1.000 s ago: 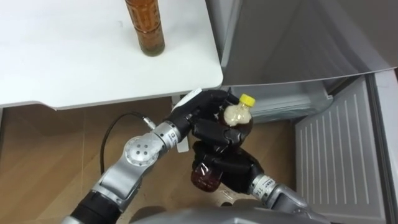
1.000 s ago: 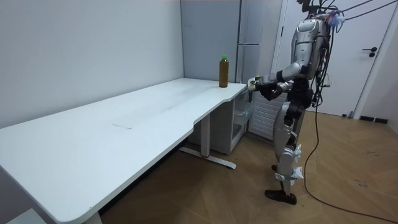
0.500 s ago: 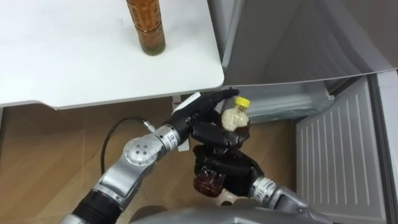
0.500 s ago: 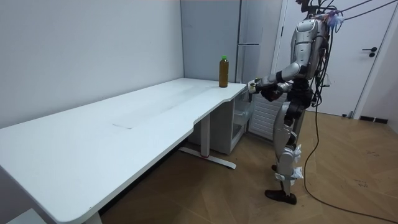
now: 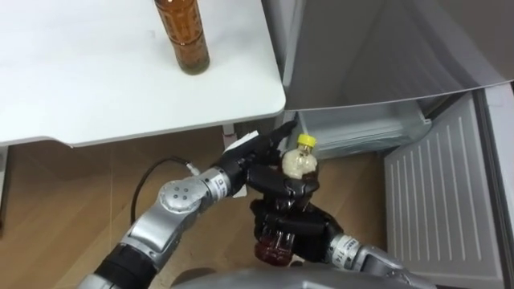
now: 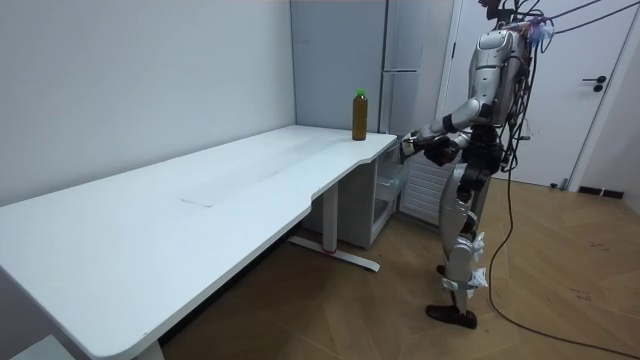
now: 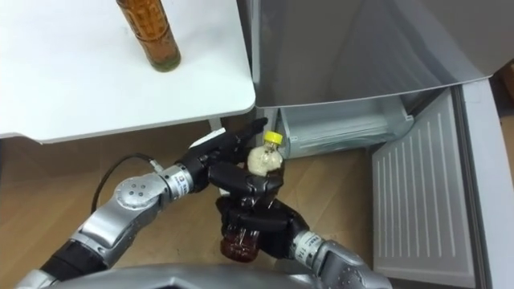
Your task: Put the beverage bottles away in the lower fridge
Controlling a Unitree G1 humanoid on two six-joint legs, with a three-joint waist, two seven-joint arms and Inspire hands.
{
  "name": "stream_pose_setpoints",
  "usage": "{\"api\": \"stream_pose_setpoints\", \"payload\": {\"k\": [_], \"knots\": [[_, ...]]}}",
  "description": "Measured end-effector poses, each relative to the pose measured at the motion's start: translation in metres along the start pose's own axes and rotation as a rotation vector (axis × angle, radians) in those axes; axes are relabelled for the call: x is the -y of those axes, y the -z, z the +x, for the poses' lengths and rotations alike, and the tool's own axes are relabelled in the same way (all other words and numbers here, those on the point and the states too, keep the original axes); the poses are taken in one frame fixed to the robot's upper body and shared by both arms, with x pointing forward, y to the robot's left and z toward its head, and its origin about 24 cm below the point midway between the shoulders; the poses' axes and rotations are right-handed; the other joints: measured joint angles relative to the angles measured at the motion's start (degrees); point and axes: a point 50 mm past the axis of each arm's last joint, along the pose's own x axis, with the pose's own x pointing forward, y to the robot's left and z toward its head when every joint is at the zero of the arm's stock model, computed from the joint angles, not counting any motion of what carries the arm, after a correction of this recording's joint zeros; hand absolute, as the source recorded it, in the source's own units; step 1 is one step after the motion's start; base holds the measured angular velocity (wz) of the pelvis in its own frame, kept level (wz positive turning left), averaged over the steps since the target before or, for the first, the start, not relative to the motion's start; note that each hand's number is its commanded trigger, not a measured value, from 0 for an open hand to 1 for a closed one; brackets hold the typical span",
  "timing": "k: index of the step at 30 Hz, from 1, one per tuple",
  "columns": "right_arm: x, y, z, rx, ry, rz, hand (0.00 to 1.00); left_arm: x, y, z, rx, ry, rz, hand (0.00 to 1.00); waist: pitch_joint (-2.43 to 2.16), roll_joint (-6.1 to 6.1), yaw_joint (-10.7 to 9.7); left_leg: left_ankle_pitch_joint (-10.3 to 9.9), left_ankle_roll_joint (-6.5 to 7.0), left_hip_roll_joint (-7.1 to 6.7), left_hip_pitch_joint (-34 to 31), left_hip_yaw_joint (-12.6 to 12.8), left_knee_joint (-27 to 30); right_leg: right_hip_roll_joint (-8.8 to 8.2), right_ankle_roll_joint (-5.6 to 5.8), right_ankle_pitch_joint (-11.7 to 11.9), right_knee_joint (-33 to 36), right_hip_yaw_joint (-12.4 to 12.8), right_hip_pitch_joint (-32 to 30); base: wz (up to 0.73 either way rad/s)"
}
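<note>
the robot is standing at the corner of the white table, right next to the tall grey fridge, and it's looking down at its own hands. the fridge's lower door is hanging wide open on the right, ribbed white inside facing up, and the lower compartment behind it is showing a pale drawer or shelf front.

one drink, a brown bottle, is sitting upright on the table near the edge, well apart from both hands.

the other drink, the yellow-capped bottle, is being held upright in mid-air, just in front of the table corner and over the wooden floor. the right hand is wrapping its fingers tight round the bottle's lower body. the left hand is lying alongside the neck with its fingers stretched out straight toward the cap, looking more like it's steadying than gripping.

so the step in hand looks like carrying the first bottle over to the fridge, with nothing inside yet. next move is probably going to need the left hand getting clear, then the robot bending down and swinging the bottle to the right, past the door edge and into that low compartment, without tipping it.
</note>
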Motion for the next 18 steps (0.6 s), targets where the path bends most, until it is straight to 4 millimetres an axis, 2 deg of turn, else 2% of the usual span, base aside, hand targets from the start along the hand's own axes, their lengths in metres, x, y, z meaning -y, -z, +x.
{"api": "stream_pose_setpoints", "payload": {"k": [5, 11, 14, 18], "knots": [[0.000, 0.002, 0.001, -0.018, 0.008, 0.018, 1.00, 0.008, 0.007, 0.002, -0.024, 0.085, -0.074, 0.00, -0.02, 0.01, 0.12, 0.00, 0.00, -0.03, 0.23, 0.02, 0.01, -0.02, 0.00, 0.00, 0.02, 0.03, 0.12, 0.00], [0.000, 0.006, 0.000, -0.057, 0.016, 0.055, 1.00, 0.006, 0.019, 0.001, -0.076, 0.108, -0.141, 0.00, -0.01, -0.15, 0.41, 0.00, 0.00, -0.03, 0.36, 0.29, -0.02, -0.03, 0.00, 0.00, 0.09, 0.31, 0.07, -0.01], [0.000, 0.009, 0.000, -0.083, 0.016, 0.075, 1.00, 0.005, 0.024, -0.001, -0.100, 0.122, -0.192, 0.00, -0.19, -0.45, 0.70, 0.01, 0.02, -0.03, -0.35, 0.48, 0.06, -0.03, -0.01, -0.01, 0.33, 0.47, -0.83, -0.04], [0.002, 0.009, 0.000, -0.103, 0.040, 0.090, 1.00, 0.007, 0.051, 0.000, -0.183, 0.139, -0.386, 0.00, -0.28, -0.60, 2.48, 0.01, 0.02, -0.09, 0.21, 1.00, 0.13, -0.04, -0.01, -0.01, 0.32, 1.03, -0.54, -0.07]]}}
